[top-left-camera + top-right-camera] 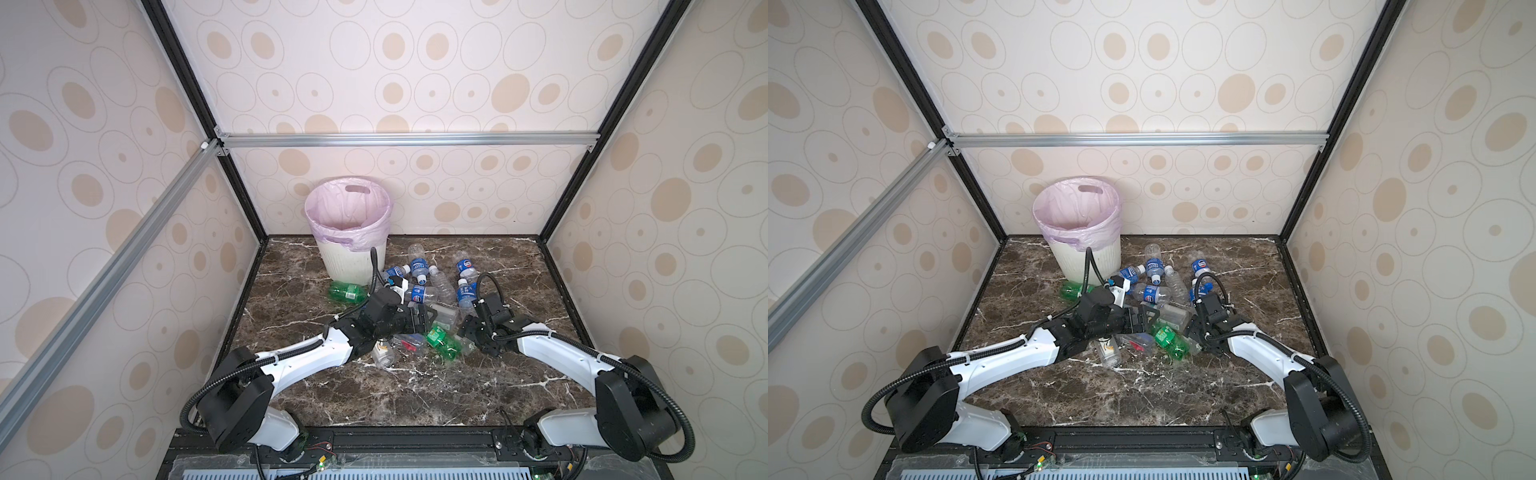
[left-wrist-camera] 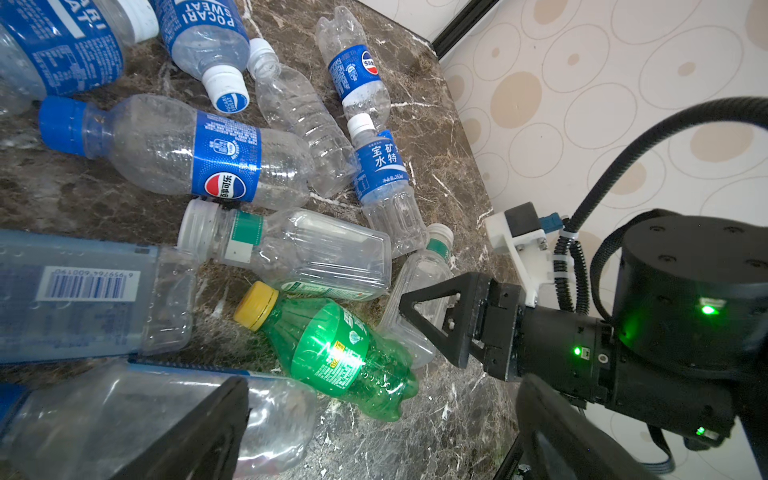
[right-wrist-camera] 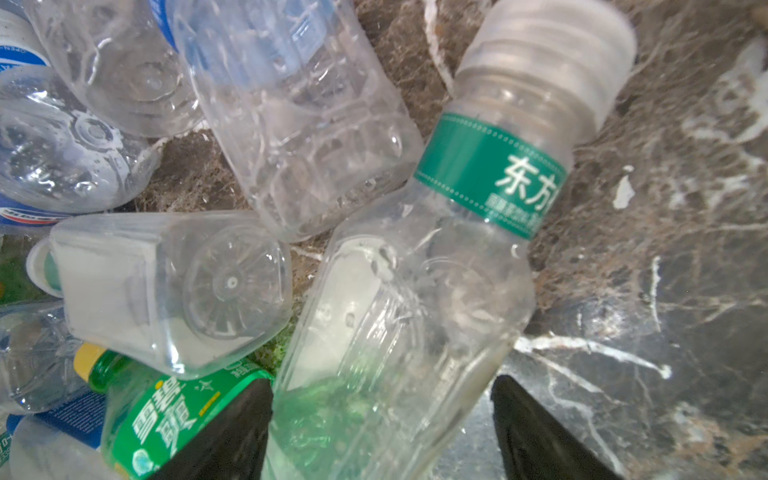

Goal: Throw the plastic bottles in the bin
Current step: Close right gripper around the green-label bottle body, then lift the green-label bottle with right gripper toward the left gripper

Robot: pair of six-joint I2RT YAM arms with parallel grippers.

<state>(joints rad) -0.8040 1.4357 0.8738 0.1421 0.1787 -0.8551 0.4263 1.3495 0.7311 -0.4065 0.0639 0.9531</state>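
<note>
You are looking at a pile of plastic bottles [image 1: 419,291] lying on the dark marble table [image 1: 415,399], just in front of the bin [image 1: 347,262]. The bin is standing at the back, towards the left. Inside it you are seeing only the pink bag [image 1: 349,208]; its bottom is hidden. One green bottle [image 1: 348,292] is lying alone right at the bin's foot, and a black cable [image 1: 376,270] is crossing its end.

Your left gripper [image 1: 431,319] is hanging well above the middle of the pile with its jaws wide apart, holding nothing. In the left wrist view its fingers are running off the picture, and one is covering part of a big clear bottle [image 2: 124,415]. The left arm [image 1: 316,357] is hiding bottles too; a small clear one [image 1: 383,354] is peeking out from under it.

Your right gripper [image 3: 382,388] is open as well. Its jaws are standing on both sides of a clear bottle with a green band [image 3: 415,299], with a gap showing at one side, so it is not squeezing. A second green bottle with a yellow cap [image 2: 340,353] is lying just beside it. Bottles at the edges of the right wrist view are looking blurry and cut off.
</note>
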